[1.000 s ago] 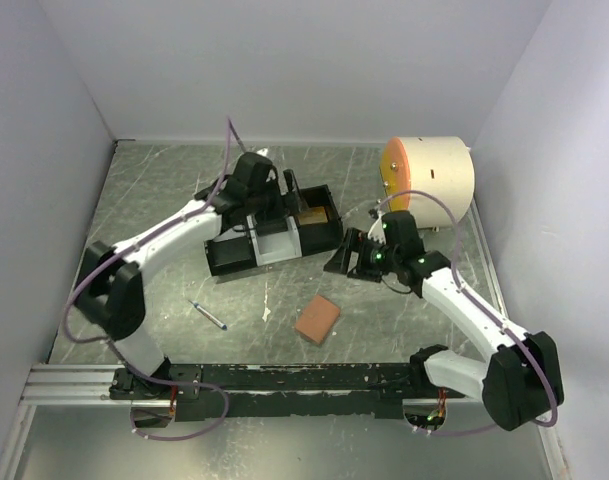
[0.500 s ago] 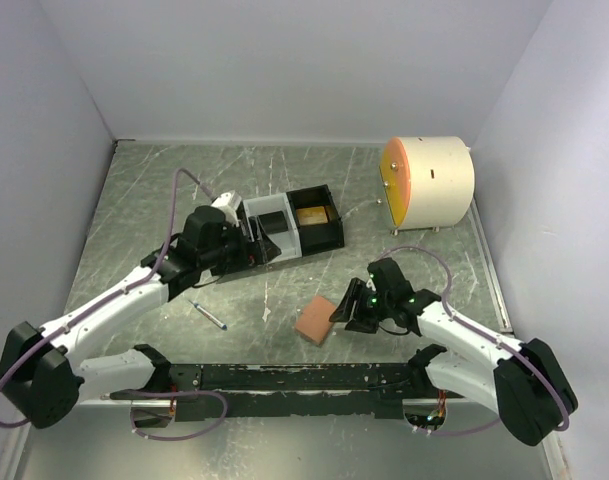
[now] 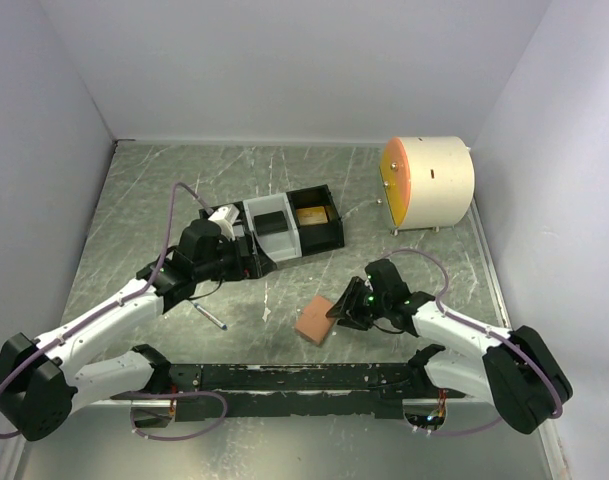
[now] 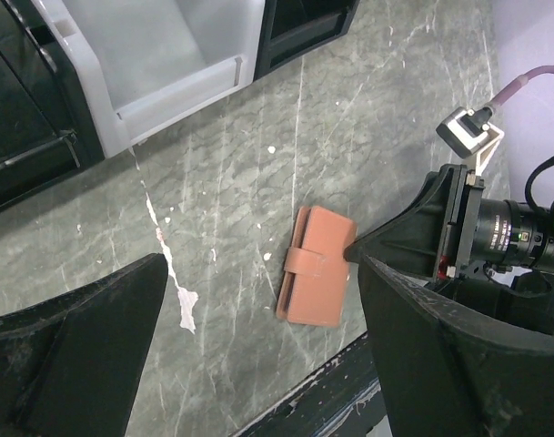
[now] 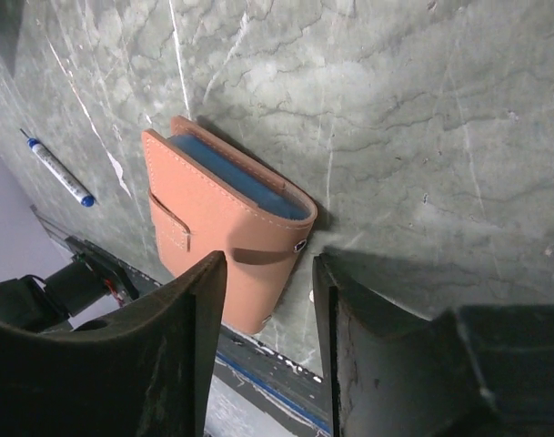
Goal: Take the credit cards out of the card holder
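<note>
the card holder (image 3: pixel 317 320) lies flat on the grey table (image 3: pixel 284 180), in the lower middle of the top view. it is folded shut with its strap across the front, and a blue edge shows along one side in the right wrist view.

the right gripper (image 3: pixel 340 312) sits low at the holder's right edge. its jaws stand partly apart, with the folded spine of the holder showing in the gap between them. they do not clamp it, and one finger (image 5: pixel 190 328) overlaps its face.

the left gripper (image 3: pixel 246 256) is spread wide and holds nothing. it hangs at the left end of the black-and-grey tray (image 3: pixel 284 232), left of centre. a pen (image 3: pixel 209 316) lies below it, left of the holder.
</note>
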You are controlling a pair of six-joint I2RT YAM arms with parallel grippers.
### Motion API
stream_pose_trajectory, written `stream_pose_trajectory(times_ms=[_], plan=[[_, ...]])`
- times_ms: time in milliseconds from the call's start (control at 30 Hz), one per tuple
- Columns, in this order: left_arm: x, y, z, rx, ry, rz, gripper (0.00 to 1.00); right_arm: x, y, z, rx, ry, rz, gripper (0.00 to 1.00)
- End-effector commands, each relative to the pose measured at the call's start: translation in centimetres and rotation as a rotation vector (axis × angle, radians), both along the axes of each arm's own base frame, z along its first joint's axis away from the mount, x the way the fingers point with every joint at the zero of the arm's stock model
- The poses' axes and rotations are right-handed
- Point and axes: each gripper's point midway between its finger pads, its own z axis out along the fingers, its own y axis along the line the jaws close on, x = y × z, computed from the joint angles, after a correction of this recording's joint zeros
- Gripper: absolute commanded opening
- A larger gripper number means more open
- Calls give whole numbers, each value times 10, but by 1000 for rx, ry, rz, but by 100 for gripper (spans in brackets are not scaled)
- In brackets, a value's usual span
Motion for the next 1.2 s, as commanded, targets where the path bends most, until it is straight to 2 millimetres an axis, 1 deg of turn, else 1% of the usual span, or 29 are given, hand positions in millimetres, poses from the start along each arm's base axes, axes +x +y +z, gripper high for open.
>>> stream_pose_trajectory(times_ms=[0, 100, 233, 267, 333, 433, 500, 633, 667, 700, 733, 800, 833, 967, 1033, 1167], plan=[[-9, -1, -4, 2, 17, -27, 97, 4, -3, -6, -24, -17, -23, 42], [-9, -1, -6, -2, 26, -25, 97, 6, 0, -5, -4, -33, -17, 33], [-9, -1, -7, 3, 32, -17, 96, 13, 3, -2, -7, -51, -3, 28], [-9, 0, -8, 6, 35, -16, 96, 16, 3, 0, -18, -61, -4, 27], [-9, 0, -8, 7, 37, -16, 96, 24, 5, 7, -23, -96, 2, 19], [-9, 1, -10, 11, 45, -10, 96, 32, 9, 19, -15, -145, 21, 15], [-9, 1, -11, 11, 48, -5, 96, 37, 10, 25, -29, -168, 40, 9], [-10, 1, -11, 1, 55, 2, 96, 41, 10, 30, -67, -184, 76, 6], [-10, 1, -11, -2, 53, 2, 96, 41, 9, 31, -73, -180, 83, 8], [-10, 1, -12, -4, 56, 0, 96, 39, 9, 30, -79, -167, 92, 20], [-11, 0, -12, -7, 55, -4, 96, 36, 8, 28, -89, -152, 101, 28], [-11, -1, -12, -6, 56, -9, 96, 28, 5, 22, -105, -115, 122, 40], [-11, -1, -13, -4, 57, -11, 96, 23, 4, 19, -105, -98, 133, 44], [-10, 0, -14, 9, 55, -12, 96, 4, 6, 7, -60, -53, 169, 49], [-10, 1, -14, 14, 55, -8, 96, -2, 6, 2, -49, -36, 177, 50], [-8, 1, -15, 20, 57, -6, 96, -8, 4, -16, -63, 12, 175, 45]])
